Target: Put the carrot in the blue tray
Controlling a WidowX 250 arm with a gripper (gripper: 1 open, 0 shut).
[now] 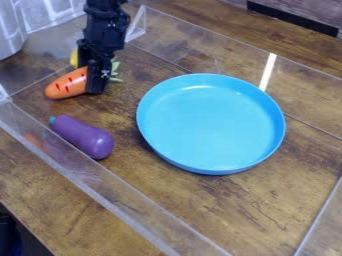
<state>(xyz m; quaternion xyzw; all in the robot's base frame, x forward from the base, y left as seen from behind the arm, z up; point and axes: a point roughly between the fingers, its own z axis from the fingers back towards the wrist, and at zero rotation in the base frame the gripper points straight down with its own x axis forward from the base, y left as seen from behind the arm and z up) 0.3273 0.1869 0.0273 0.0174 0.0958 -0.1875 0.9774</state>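
Note:
The small orange carrot (63,87) lies on the wooden table at the upper left, its green top (114,70) pointing right. My black gripper (95,80) comes straight down on the carrot's thick end and is shut on it, near the leaves. The carrot still rests on the table. The large round blue tray (211,122) sits to the right of the carrot, with nothing in it.
A purple eggplant (83,136) lies in front of the carrot, left of the tray. A clear plastic wall (80,180) runs along the front left, and another clear edge (201,20) runs along the back.

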